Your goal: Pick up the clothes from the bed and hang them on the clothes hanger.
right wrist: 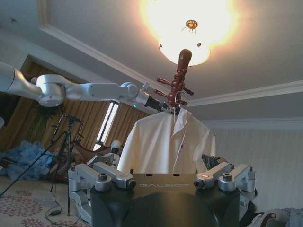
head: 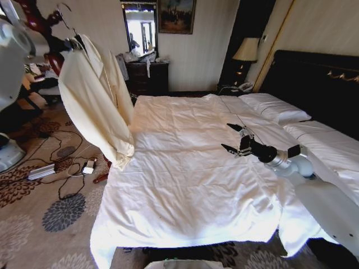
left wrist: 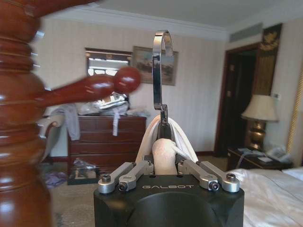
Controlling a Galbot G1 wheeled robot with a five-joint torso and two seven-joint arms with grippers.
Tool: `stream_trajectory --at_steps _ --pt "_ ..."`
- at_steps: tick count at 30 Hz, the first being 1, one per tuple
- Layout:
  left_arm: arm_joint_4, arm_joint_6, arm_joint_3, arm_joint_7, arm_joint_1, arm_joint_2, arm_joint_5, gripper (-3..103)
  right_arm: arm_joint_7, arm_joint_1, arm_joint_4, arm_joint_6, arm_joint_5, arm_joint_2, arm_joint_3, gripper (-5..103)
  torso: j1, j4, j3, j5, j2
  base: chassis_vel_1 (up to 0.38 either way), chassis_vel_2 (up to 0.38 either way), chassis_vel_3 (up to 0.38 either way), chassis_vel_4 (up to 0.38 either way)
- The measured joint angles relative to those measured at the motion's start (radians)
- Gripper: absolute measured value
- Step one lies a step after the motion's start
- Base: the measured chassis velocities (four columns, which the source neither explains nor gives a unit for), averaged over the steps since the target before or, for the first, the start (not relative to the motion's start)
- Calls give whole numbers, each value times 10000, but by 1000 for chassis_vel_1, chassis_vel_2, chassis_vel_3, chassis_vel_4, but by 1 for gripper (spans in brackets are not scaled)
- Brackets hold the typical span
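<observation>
The cream long-sleeved clothes [head: 95,95] hang on the clothes hanger [head: 77,40] to the left of the bed [head: 185,185]. My left gripper [left wrist: 164,163] is shut on the hanger's neck, just under the silver hook [left wrist: 161,61], with the collar [left wrist: 163,153] bunched between the fingers. The hook rises beside a peg [left wrist: 99,85] of the red-brown coat stand [left wrist: 19,118]; I cannot tell whether it touches. In the right wrist view the shirt [right wrist: 165,142] hangs spread below the stand [right wrist: 180,80], with my left gripper [right wrist: 158,105] at its collar. My right gripper [head: 233,137] hovers open over the white sheet.
Cables and a power strip [head: 42,171] lie on the patterned carpet left of the bed. A dark dresser [head: 147,75] stands at the far wall. Pillows [head: 275,109] and a dark headboard [head: 320,84] are at the right, a lamp [head: 245,50] beyond. A tripod [right wrist: 66,142] stands nearby.
</observation>
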Motion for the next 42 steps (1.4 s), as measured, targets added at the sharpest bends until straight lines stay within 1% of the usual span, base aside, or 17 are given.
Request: stream_trajectory --at_steps 3,9,11,17,20,22,24,31,34,35,36,37,38,39,40,41,42 --pt "475 107 -134 -204 -179 -85 50 15 -82 2 -110 47 -13 -17 17 100 -1 2 -1 1 1 0 0 0 0" --pt "603 226 -138 -279 -200 5 185 15 -100 32 -135 61 -36 57 -33 100 -1 2 -1 -2 0 0 0 0 0" --pt "691 236 -136 -262 -192 -2 225 15 -104 35 -135 66 -52 87 -61 100 -1 6 -1 -2 1 0 0 0 0" --pt "988 252 -458 -228 152 -217 516 15 -128 40 -233 88 -81 150 -127 100 0 -7 0 2 1 0 0 0 0" --pt "994 248 -482 -127 243 -135 590 15 -161 44 -267 106 -79 129 -129 100 1 -9 0 0 0 0 0 0 0" --pt "1015 198 -483 39 278 -64 690 15 -195 48 -291 119 -55 92 -130 100 -2 1 -2 6 1 0 0 0 0" --pt "1043 148 -504 108 328 -62 767 15 -217 56 -349 130 -41 68 -130 100 -4 0 -4 5 2 0 0 0 0" --pt "842 -12 -589 6 519 9 828 15 -222 104 -374 138 -13 64 -163 100 -2 -6 -3 7 1 0 0 0 0" --pt "735 -778 -613 -49 599 163 876 12 -218 98 -381 138 -7 64 -166 100 -1 -1 1 -6 0 0 0 0 0" --pt "647 -1134 -625 -45 634 260 849 15 -218 90 -386 137 -7 64 -166 100 1 1 3 -11 1 0 0 0 0" --pt "579 -1357 -635 -44 659 328 804 15 -218 80 -388 138 -7 63 -163 100 2 5 3 -13 0 0 0 0 0" --pt "579 -1357 -635 -44 659 328 804 15 -218 80 -388 138 -7 63 -163 100 2 5 3 -13 0 0 0 0 0" --pt "370 -1822 -677 -1 719 476 581 20 -217 64 -388 138 -7 63 -153 100 1 11 3 -12 1 0 0 0 0" --pt "185 -2059 -703 6 763 590 344 26 -214 56 -387 138 -7 63 -144 100 -1 12 0 -5 1 0 0 0 0" --pt "185 -2059 -703 6 763 590 344 26 -214 56 -387 138 -7 63 -144 100 -1 12 0 -5 1 0 0 0 0" --pt "29 -2253 -726 6 796 679 142 31 -211 52 -381 137 -7 61 -137 100 -3 13 -1 -2 1 0 0 0 0" --pt "-670 -2683 -764 5 904 1073 -522 43 -154 -6 -276 138 19 30 -72 100 0 -5 0 -1 0 0 0 0 0"
